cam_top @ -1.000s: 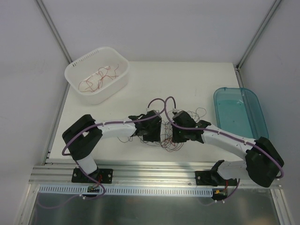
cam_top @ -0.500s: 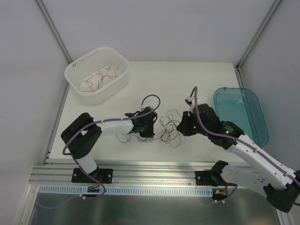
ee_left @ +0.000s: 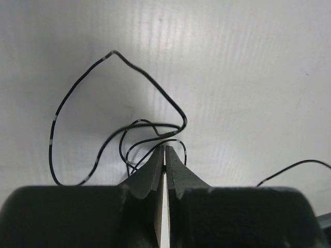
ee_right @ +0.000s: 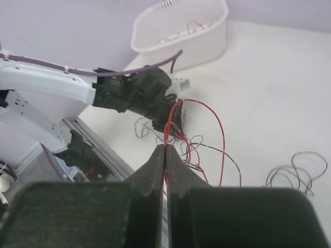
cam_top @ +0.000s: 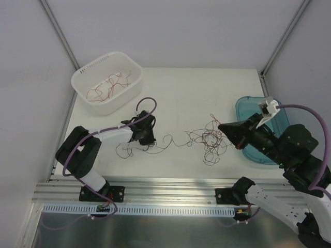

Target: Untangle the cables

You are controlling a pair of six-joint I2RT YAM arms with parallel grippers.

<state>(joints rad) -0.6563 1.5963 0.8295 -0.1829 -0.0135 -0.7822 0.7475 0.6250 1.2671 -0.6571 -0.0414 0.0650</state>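
Many thin cables (cam_top: 209, 139) lie clumped mid-counter (cam_top: 196, 93), nearer the front edge. My left gripper (ee_left: 164, 150) pinches a black one tight; my right gripper (ee_right: 165, 147) pinches a red one. They look light and floppy, so grab loose ends.

The cables (cam_top: 207, 139) are red and black, the basket (cam_top: 132, 93) white, the tray (cam_top: 279, 119) translucent teal, the table (cam_top: 181, 93) off-white.

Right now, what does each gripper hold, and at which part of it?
The left gripper is shut on a black cable, pinched where its loops meet. The right gripper is shut on a red cable, at the foot of a loop.
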